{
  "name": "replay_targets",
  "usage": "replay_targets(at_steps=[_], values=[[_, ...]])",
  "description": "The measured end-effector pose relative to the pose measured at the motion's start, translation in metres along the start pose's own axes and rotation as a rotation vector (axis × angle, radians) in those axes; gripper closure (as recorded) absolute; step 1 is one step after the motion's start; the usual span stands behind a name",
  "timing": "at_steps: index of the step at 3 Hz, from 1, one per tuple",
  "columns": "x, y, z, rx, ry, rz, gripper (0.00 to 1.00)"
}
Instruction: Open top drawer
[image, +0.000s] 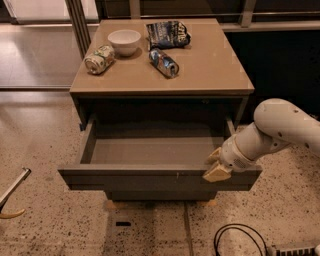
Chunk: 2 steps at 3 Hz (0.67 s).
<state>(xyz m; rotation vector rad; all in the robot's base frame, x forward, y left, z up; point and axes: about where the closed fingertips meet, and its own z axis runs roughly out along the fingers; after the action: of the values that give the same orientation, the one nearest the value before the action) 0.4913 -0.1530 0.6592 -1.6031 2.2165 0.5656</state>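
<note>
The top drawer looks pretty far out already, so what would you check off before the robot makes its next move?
1. The top drawer is well out, grey inside showing: ok.
2. The claw is at the drawer front's right end: ok.
3. Firmness of the claw's hold: cannot tell.
4. The bowl, pale can, blue can and snack bag sit back from the cabinet top's front edge: ok.
5. Whether the black cable on the floor ahead could snag: cannot tell.
</note>
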Motion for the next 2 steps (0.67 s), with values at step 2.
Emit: replay_targets(at_steps=[2], values=[[0.005,0.031,-0.004,-0.007,0.018,-0.022,0.15]])
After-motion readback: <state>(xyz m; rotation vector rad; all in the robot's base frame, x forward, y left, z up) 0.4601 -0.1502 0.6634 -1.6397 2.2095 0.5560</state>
